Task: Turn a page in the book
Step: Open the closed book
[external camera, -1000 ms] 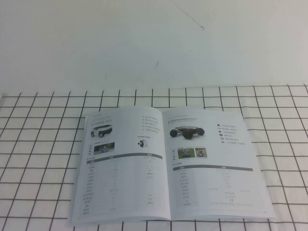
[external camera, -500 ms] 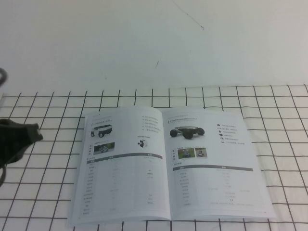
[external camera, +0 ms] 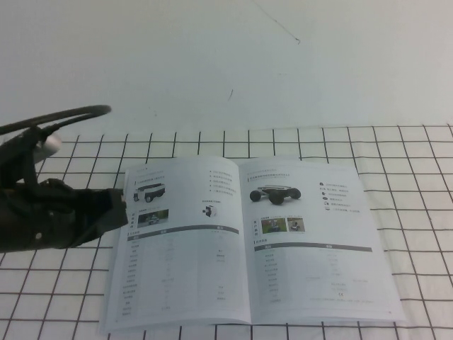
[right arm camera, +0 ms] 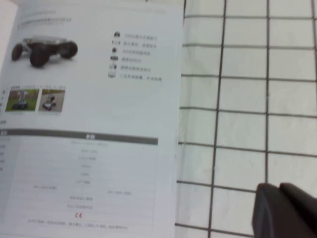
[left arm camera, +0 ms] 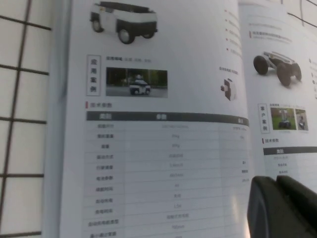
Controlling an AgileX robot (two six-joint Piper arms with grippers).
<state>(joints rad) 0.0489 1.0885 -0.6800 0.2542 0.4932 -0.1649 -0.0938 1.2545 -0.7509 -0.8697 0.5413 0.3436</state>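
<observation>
The book (external camera: pixel 185 255) lies open and flat on the grid cloth. Its right-hand page (external camera: pixel 315 244) shows a black four-wheeled robot photo, two small photos, a grey bar and a table. The page also shows in the right wrist view (right arm camera: pixel 94 114) and the left wrist view (left arm camera: pixel 290 106). My left gripper (external camera: pixel 120 207) is shut and empty, at the book's left edge over the left page (left arm camera: pixel 158 148); its tips show in the left wrist view (left arm camera: pixel 275 181). My right gripper (right arm camera: pixel 279 189) is shut and empty, over the cloth beside the page's outer edge; it is out of the high view.
A white cloth with a black grid (external camera: pixel 417 212) covers the table under the book. A plain white surface (external camera: pixel 226 64) lies beyond it. A black cable (external camera: pixel 56 117) loops above my left arm.
My left arm has come in from the left and its gripper has reached the book's left edge. The book has not moved.
</observation>
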